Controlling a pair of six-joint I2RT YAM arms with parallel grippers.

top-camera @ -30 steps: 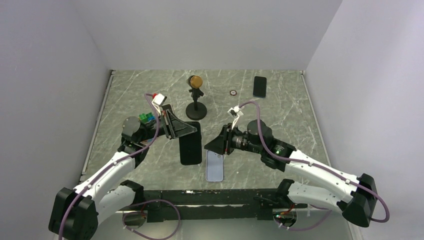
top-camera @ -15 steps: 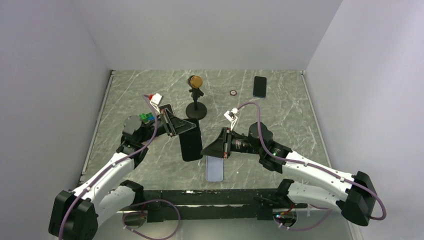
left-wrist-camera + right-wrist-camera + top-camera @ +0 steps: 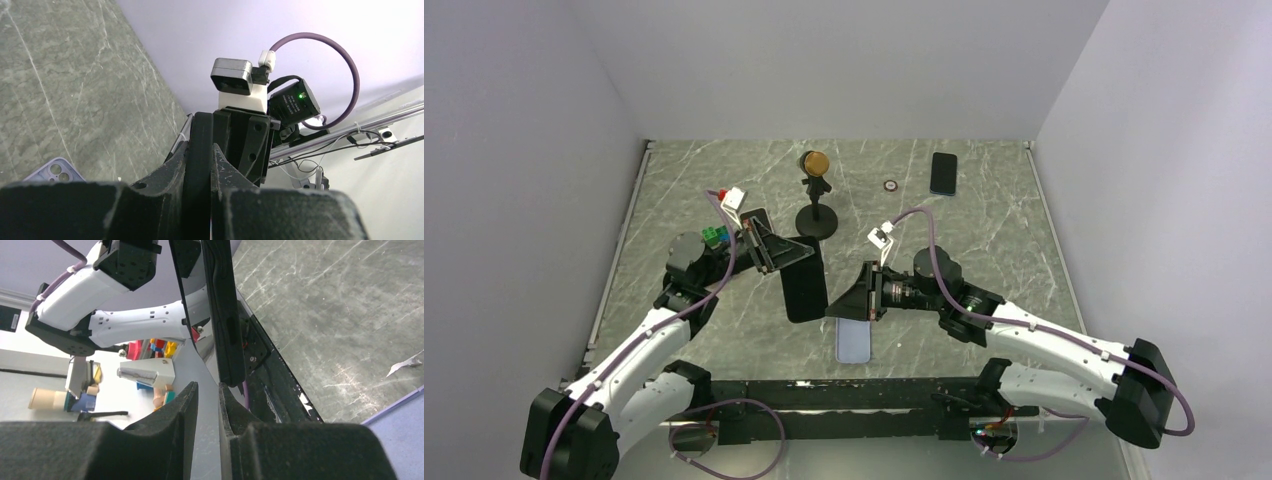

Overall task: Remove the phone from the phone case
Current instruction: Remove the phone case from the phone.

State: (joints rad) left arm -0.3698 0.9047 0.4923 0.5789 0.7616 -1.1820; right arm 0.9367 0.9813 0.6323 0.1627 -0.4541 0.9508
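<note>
Phone case: the black phone case (image 3: 804, 290) is being held up off the counter (image 3: 1004, 250), just on the near side of the gold-headed stand (image 3: 815, 200), its length running away from the stand's base.
Glossy face: a glossy face (image 3: 192, 305) is showing along the case in the right wrist view; I cannot tell whether it is parting from the case.
Left claw: the left claw (image 3: 796, 256) is clamping the case's end nearest the stand, with the black edge sitting between both jaws.
Right claw: the right claw (image 3: 832, 308) is pointing at the case's end farthest from the stand, its fingers (image 3: 175, 415) standing a narrow slit apart; I cannot tell whether they are pinching anything.
Lavender phone: the lavender phone (image 3: 853, 340) is lying flat on the counter beyond the case from the stand, partly under the right claw.
Black phone: a black phone (image 3: 943, 173) is lying flat, well to the stand's right.
</note>
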